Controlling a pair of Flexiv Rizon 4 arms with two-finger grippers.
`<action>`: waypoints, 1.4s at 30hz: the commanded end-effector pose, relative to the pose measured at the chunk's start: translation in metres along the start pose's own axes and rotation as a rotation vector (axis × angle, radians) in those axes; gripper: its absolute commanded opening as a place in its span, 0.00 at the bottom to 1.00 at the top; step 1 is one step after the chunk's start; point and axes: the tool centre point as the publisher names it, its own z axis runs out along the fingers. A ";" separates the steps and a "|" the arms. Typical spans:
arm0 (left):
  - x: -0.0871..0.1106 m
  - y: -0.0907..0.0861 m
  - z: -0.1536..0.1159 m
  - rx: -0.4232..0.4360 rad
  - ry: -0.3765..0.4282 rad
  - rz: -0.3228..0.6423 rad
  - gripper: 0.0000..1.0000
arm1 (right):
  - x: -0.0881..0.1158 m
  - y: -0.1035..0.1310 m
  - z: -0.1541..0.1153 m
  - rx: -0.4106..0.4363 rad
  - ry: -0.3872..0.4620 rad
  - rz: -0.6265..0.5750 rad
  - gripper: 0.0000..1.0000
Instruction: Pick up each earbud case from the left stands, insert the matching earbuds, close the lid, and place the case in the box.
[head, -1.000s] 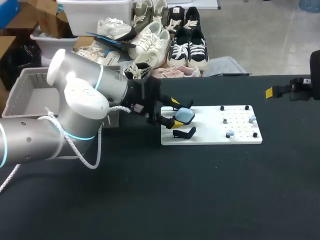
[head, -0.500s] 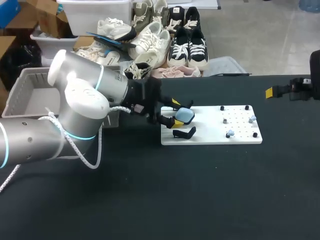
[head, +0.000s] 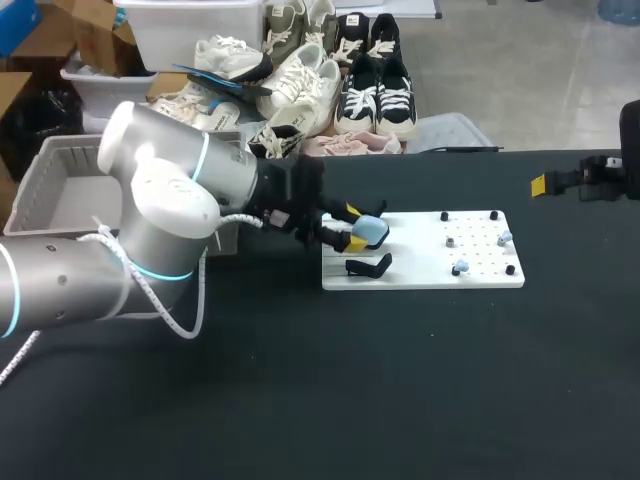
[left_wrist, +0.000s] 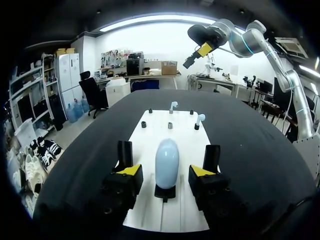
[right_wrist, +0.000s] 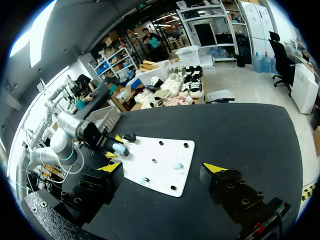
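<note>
**Head view.** The left arm (head: 150, 220) comes in across the black desk (head: 400, 380) to the near end of a white board (head: 430, 262). The left hand (head: 353, 227) sits at a pale blue case (head: 373, 231). Just beside the case, a second black stand (head: 368, 266) carries nothing. Two earbuds (head: 504, 238) stand at the far end of the board among small black pegs (head: 444, 215), well apart from the case. A grey box (head: 28, 190) sits at the desk's left edge, behind the arm. The right hand (head: 560, 182) hangs over the desk's right side, well apart from the board.

**Left wrist view.** The case (left_wrist: 166, 161) stands lid shut on its black stand (left_wrist: 165, 192), between the yellow-tipped fingers (left_wrist: 131, 170) of the left hand (left_wrist: 166, 172). Board shows between each finger and the case, so the hand is open around it and grips nothing. The earbuds (left_wrist: 200, 119) lie ahead, upright on the board (left_wrist: 150, 135).

**Right wrist view.** The right hand (right_wrist: 163, 169) is spread wide with nothing between its fingers. The board (right_wrist: 160, 155), the case (right_wrist: 120, 149) and the left arm (right_wrist: 62, 137) lie ahead of it.
</note>
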 end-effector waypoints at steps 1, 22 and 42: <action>0.001 0.003 0.002 0.009 -0.002 -0.001 0.53 | 0.000 -0.001 0.000 -0.001 0.001 -0.001 1.00; -0.001 0.002 0.005 0.020 -0.002 0.003 0.42 | 0.000 -0.001 0.000 -0.001 0.001 -0.001 1.00; -0.002 0.001 0.007 0.023 -0.003 0.004 0.00 | 0.000 -0.001 0.000 -0.001 0.001 -0.001 1.00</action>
